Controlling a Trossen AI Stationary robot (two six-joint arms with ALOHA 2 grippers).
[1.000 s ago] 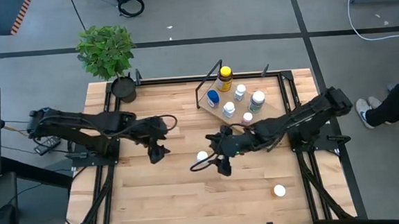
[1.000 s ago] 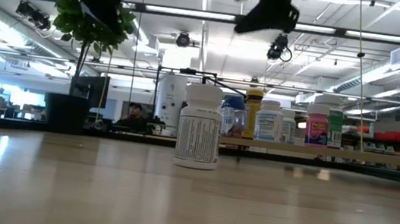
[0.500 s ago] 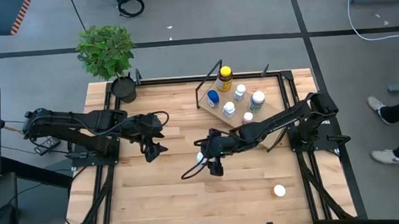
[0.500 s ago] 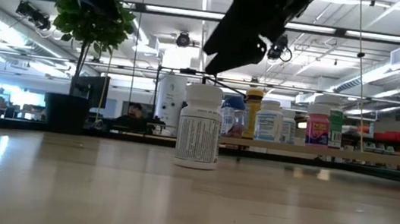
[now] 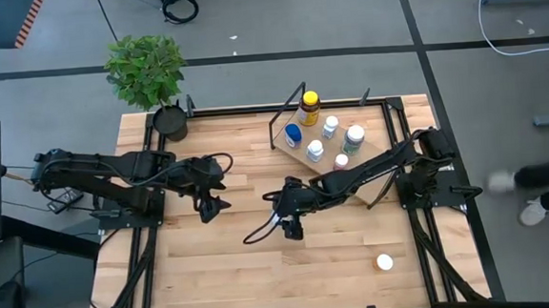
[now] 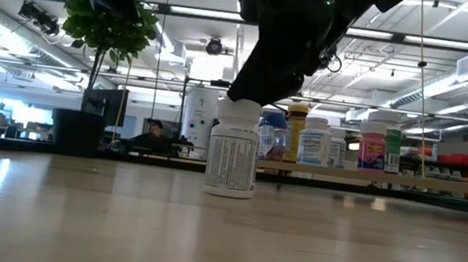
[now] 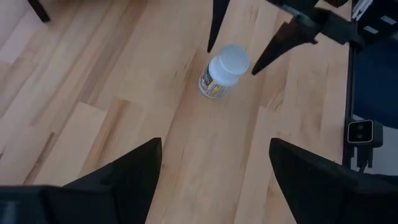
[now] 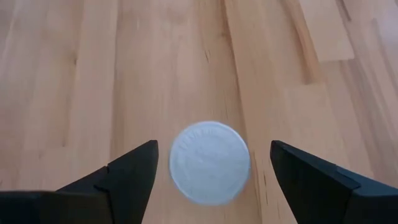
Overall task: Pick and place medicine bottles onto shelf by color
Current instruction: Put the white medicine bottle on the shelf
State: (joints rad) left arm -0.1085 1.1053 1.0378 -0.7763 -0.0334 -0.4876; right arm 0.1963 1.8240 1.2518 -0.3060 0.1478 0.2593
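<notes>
A white-capped medicine bottle (image 6: 233, 149) stands upright on the tabletop near the middle. My right gripper (image 8: 212, 147) hangs open just above it. Its two fingers stand on either side of the cap (image 7: 231, 59) without touching it. My left gripper (image 5: 213, 211) waits open, above the table to the bottle's left. The shelf (image 5: 305, 158), a light-wood board on a black wire frame, stands at the far right. Several bottles stand on it, among them an amber one with a yellow cap (image 5: 309, 106) and a blue-capped one (image 5: 293, 135).
Another white-capped bottle (image 5: 384, 261) stands near the table's front right corner. A potted plant (image 5: 170, 122) sits at the far left corner. A person's legs (image 5: 544, 180) show on the floor beyond the right edge.
My right gripper has come down and toward the table's left, from beside the white-capped bottle to right over it, so that its open fingers now flank the cap. The bottle has not moved.
</notes>
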